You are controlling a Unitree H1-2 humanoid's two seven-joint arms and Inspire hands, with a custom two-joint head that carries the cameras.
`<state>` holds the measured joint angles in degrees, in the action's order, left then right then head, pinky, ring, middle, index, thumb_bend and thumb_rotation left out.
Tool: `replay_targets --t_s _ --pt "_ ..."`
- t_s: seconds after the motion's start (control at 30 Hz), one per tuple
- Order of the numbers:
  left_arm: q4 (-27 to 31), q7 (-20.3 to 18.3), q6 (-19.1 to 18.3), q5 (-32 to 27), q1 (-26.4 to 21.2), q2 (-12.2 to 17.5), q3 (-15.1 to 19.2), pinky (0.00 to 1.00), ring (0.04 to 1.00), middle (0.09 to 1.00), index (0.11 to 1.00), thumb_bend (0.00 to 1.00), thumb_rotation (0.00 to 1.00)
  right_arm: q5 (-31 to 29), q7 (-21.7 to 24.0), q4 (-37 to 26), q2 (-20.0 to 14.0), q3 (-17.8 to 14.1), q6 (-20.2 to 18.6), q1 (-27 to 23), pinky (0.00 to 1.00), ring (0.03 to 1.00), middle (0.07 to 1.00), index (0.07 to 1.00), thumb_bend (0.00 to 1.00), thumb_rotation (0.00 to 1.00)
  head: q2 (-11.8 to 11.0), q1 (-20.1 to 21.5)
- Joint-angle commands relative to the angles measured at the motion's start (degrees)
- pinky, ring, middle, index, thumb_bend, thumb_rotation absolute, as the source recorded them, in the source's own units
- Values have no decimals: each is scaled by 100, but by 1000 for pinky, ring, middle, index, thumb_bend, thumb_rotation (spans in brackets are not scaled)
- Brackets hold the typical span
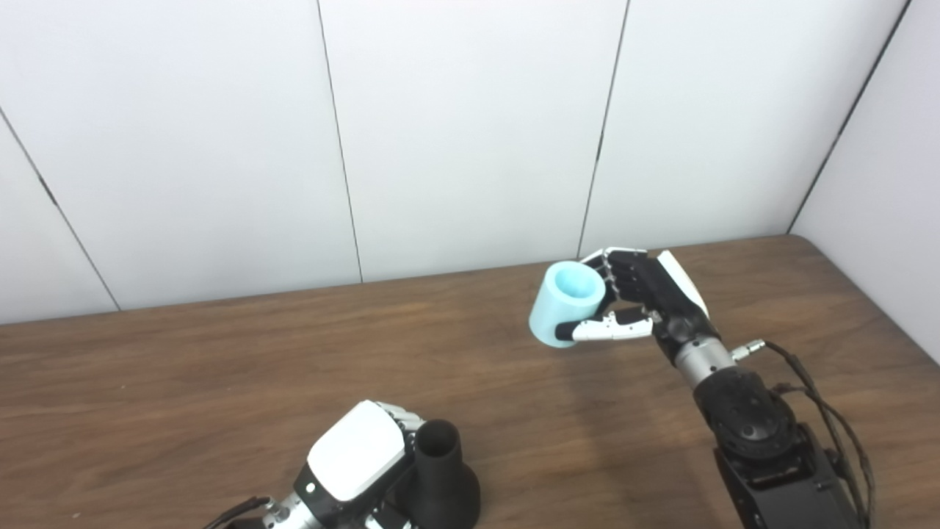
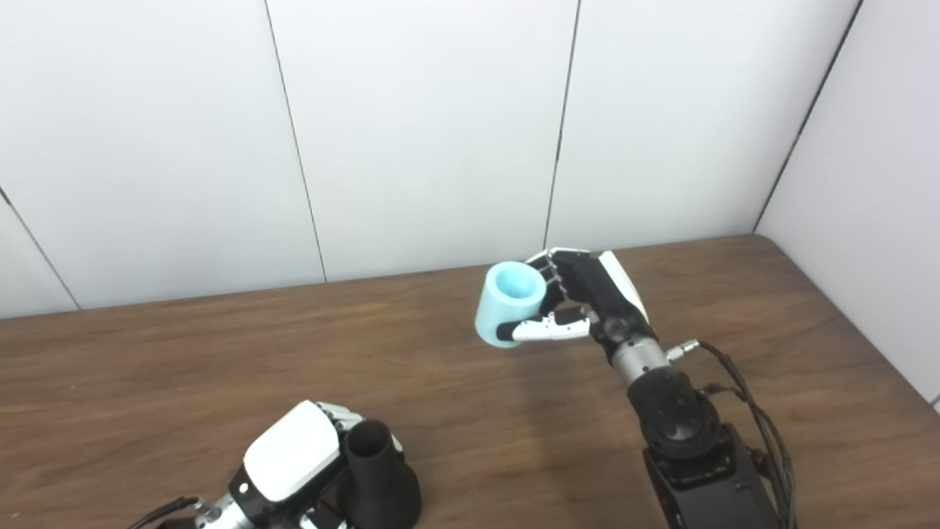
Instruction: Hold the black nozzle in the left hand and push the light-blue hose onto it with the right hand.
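Left robot hand [image 1: 356,459] at the bottom of the frame grasps the black nozzle [image 1: 440,477], its narrow mouth upward, low over the desk [image 1: 183,382]. Right robot hand [image 1: 639,297], right of centre, grasps the light-blue hose [image 1: 562,305], well apart from the nozzle.

Brown wooden table [image 1: 220,382], white panelled walls [image 1: 470,132]

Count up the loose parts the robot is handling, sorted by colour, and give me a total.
Black: 1, the black nozzle, held by the left hand
Light blue: 1, the light-blue hose, held by the right hand
Total: 2
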<state>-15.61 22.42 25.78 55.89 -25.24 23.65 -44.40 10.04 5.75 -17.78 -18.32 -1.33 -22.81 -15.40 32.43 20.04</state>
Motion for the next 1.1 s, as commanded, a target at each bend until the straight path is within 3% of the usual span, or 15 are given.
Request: replay_targets --t_s 0.0,0.23,0.47,0.67,0.8,1.07 --pt "-246 -285 98 365 295 -37 -277 306 361 445 524 498 0 54 117 -373 -155 36 33 -274 409 438 485 475 527 0 14 -27" --pt "-238 -293 82 403 310 -115 -256 314 371 451 515 500 0 -159 626 -1154 -141 177 -399 -312 376 434 488 471 527 0 86 -239" --pt "-204 -473 19 412 314 -178 -226 332 389 462 511 502 0 -185 1068 -1655 -155 257 -410 -256 366 423 481 480 527 0 145 -439" --pt "-308 -407 24 436 288 -256 -215 336 403 460 508 503 0 -108 1317 -1946 -151 308 -409 -182 320 382 467 494 526 0 180 -658" --pt "-330 -474 -20 472 272 -294 -216 343 413 473 503 504 0 -108 1418 -2040 -207 410 -404 -110 183 250 407 518 520 0 203 -773" --pt "-333 -579 -61 426 285 -336 -174 344 422 469 502 504 0 -175 1577 -2093 -185 576 -391 19 209 284 442 512 524 0 217 -904"
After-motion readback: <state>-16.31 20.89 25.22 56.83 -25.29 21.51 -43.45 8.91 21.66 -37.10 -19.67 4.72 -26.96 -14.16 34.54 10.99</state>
